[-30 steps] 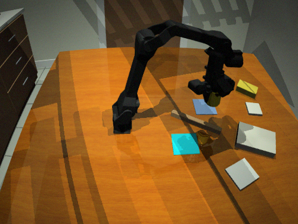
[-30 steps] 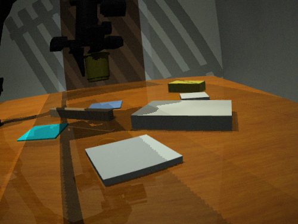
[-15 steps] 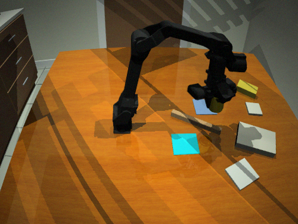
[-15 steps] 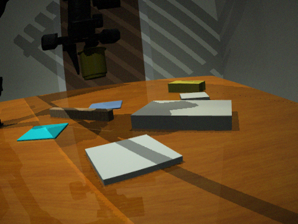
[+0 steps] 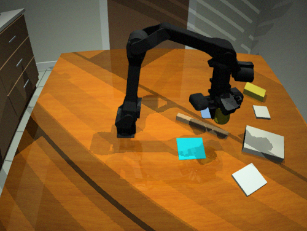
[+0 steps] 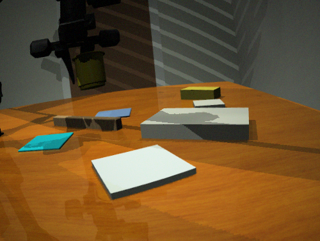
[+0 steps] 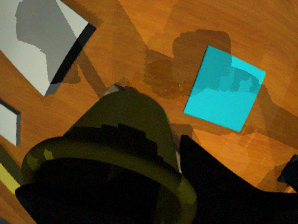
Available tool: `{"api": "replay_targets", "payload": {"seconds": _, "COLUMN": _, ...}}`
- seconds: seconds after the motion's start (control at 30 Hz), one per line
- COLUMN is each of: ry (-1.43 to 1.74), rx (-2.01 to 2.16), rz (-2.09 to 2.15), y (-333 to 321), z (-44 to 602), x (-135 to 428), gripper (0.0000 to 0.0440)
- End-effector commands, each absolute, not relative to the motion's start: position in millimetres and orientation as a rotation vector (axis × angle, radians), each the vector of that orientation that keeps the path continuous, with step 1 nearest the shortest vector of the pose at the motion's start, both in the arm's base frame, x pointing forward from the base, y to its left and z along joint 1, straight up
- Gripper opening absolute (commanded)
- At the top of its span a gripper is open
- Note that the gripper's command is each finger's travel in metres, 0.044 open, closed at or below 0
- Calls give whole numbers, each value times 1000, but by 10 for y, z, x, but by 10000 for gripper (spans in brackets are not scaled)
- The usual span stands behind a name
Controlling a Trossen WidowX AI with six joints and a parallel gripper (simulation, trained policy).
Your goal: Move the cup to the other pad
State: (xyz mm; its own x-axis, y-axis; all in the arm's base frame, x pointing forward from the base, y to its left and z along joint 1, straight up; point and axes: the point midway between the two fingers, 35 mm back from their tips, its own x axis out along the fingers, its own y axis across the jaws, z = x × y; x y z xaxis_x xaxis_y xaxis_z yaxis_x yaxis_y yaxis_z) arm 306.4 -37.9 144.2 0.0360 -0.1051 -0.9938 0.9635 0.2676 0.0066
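One cup point(image 5: 222, 118) point(image 6: 91, 72) point(image 7: 120, 112), olive yellow, hangs well above the table, and the gripper point(image 5: 216, 115) point(image 6: 77, 76) point(image 7: 172, 140) is clenched on it, seemingly by its wall, with one finger outside and the other hidden at the mouth. In the top view the blue pad point(image 5: 205, 113) point(image 6: 114, 113) shows at nine o'clock from the cup, partly behind the gripper, while the cyan pad point(image 5: 191, 148) point(image 6: 46, 141) point(image 7: 225, 90) lies between seven and eight o'clock; I take the cyan one for the goal. The step in hand looks to be the carry, with the setting down and the release not yet done. A wooden bar point(image 5: 201, 125) point(image 6: 86, 123) point(image 7: 115, 88) lies on that line, at about eight o'clock, so the next move should keep its height and travel level towards seven-thirty until the cup's base is past the bar and centred over cyan. The exterior view shows the cup leaning a little, its base swung slightly towards between five and six o'clock; the inside is too dark to show any marbles, so a slow, upright descent seems wise, the fingers parting only once the base rests flat.

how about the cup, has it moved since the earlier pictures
Yes, the cup has moved nearer the cyan pad in the top view.
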Motion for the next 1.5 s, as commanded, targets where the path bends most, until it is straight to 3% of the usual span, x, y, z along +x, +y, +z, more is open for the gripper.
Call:
{"api": "replay_targets", "payload": {"seconds": 0.0, "ry": 1218, "rx": 961, "rz": -1047, "y": -439, "z": 1433, "x": 3023, "gripper": 0}}
{"api": "replay_targets", "payload": {"seconds": 1.47, "ry": 1123, "rx": 1109, "rz": -1190, "y": -768, "z": 762, "x": 2280, "gripper": 14}}
